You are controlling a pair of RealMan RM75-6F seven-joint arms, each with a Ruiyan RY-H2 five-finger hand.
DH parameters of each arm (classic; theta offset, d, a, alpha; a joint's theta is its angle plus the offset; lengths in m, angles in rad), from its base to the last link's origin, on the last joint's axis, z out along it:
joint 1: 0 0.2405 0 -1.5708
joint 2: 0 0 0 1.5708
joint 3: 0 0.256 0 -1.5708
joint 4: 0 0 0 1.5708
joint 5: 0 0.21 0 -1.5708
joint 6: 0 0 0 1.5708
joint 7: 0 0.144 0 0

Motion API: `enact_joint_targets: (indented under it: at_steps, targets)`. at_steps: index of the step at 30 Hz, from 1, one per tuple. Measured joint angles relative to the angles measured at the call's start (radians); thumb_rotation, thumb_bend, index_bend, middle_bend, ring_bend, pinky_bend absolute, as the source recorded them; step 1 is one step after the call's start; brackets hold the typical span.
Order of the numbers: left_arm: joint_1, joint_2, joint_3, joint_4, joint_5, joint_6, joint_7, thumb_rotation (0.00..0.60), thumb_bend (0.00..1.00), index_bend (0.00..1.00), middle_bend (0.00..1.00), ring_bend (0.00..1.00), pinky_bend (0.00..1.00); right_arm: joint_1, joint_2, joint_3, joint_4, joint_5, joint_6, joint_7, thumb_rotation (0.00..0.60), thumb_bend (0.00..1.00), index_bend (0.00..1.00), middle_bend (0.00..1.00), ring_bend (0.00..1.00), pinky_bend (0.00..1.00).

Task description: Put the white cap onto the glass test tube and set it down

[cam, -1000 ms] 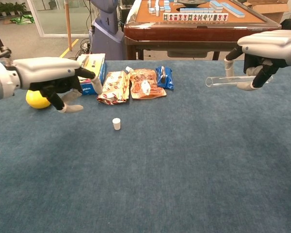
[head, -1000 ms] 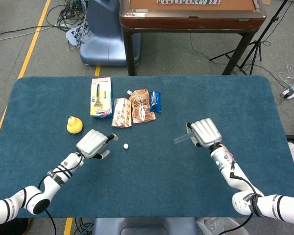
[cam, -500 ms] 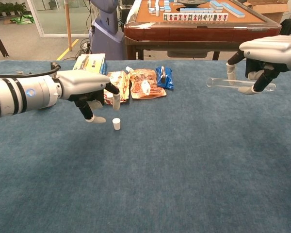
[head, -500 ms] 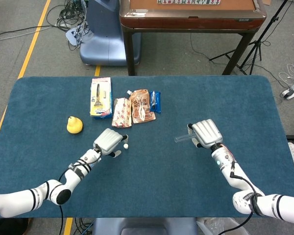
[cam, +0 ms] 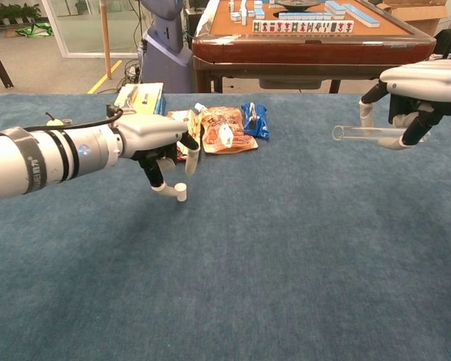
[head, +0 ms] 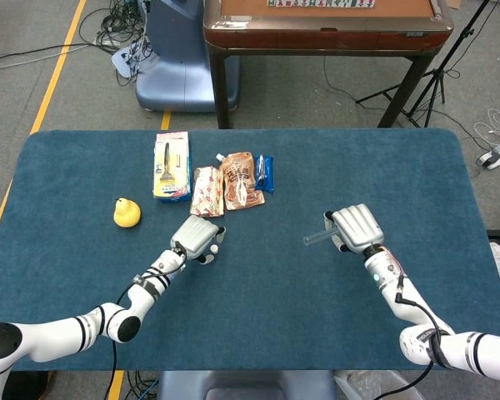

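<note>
The worktop (cam: 286, 263) is covered in matt blue cloth with a fine nap. The test tube (cam: 364, 133) is clear, glossy glass; the snack packets (cam: 224, 129) are shiny foil.

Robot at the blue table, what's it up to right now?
It is working on capping a test tube. The right hand holds the glass test tube level above the table, open end toward the middle. The left hand is down at the white cap, which stands on the cloth; a fingertip reaches it, but it isn't lifted. Snack packets and a yellow toy lie untouched behind.
</note>
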Motion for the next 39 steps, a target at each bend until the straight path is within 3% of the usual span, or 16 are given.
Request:
enact_joint_targets:
  at_steps: [13,39]
  targets:
    - [-0.035,-0.033,0.015,0.066,-0.057,-0.025,0.006,0.6,0.17,0.48,0.92,1.0,1.0,-0.003,-0.011,-0.008,0.025,0.001,-0.013,0.01,0.6,0.65,0.8,1.0,1.0,1.0]
    - [-0.053,-0.048,0.034,0.104,-0.07,-0.034,-0.026,0.6,0.22,0.52,0.92,1.0,1.0,-0.004,-0.019,-0.012,0.035,0.01,-0.017,0.003,0.6,0.65,0.8,1.0,1.0,1.0]
